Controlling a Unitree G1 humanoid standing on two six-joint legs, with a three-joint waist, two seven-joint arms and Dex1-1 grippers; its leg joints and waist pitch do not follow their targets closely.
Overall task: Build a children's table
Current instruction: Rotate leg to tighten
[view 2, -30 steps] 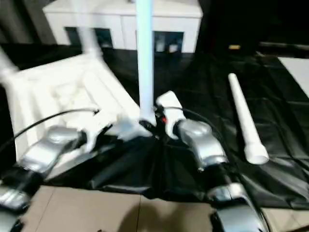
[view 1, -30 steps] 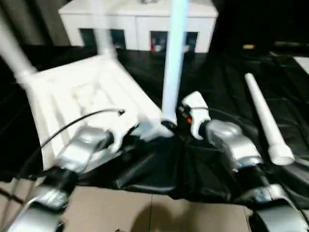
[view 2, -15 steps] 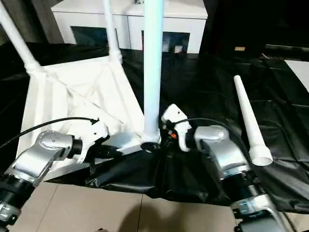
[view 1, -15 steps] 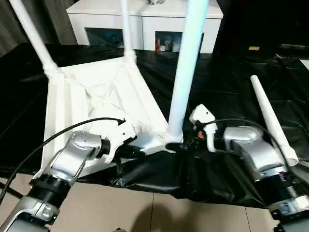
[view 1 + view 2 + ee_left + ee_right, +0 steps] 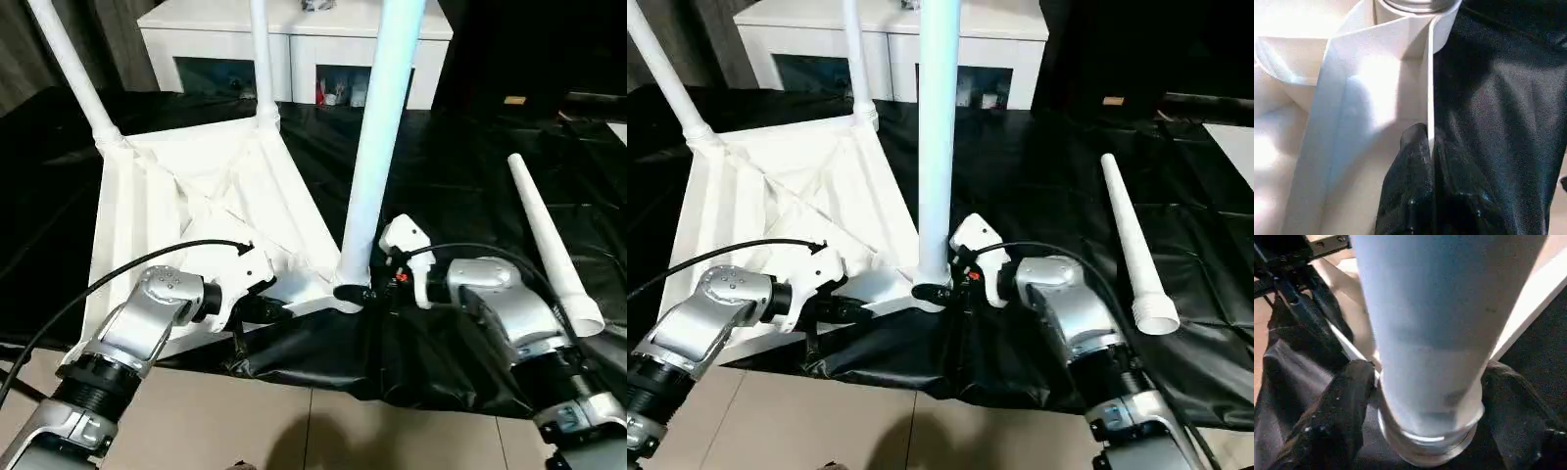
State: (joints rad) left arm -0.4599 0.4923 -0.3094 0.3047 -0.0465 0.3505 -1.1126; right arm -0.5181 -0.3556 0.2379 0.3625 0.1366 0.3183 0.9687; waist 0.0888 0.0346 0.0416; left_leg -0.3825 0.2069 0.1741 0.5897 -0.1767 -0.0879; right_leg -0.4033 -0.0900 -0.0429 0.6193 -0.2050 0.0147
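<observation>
The children's table top (image 5: 186,211) is laid upside down on the black-covered tabletop (image 5: 460,176), ribbed underside upward, at the near edge and on the robot's left side. Three legs are seen standing in its corner sockets: two at the far corners (image 5: 73,73) (image 5: 261,59) and one at the near right corner (image 5: 377,147). The fourth leg (image 5: 549,240) is laid flat on the tabletop, well apart to the right, with its wide end toward the robot.

The long axis of the near right leg is close to vertical, leaning slightly away from the top. Its base is seated in the corner socket (image 5: 926,291), directly between the two tools.

The right tool (image 5: 1425,396) is placed around the base of this leg, one finger (image 5: 1339,406) on each side; whether the fingers press on the tube cannot be told. The left tool (image 5: 1425,142) is closed on the thin edge wall of the top, just beside the same socket.

The right arm is judged the nearer to both the seated leg and the loose leg. Any further seating is expected to turn the leg about its upright axis, while the top is steadied from the left.
</observation>
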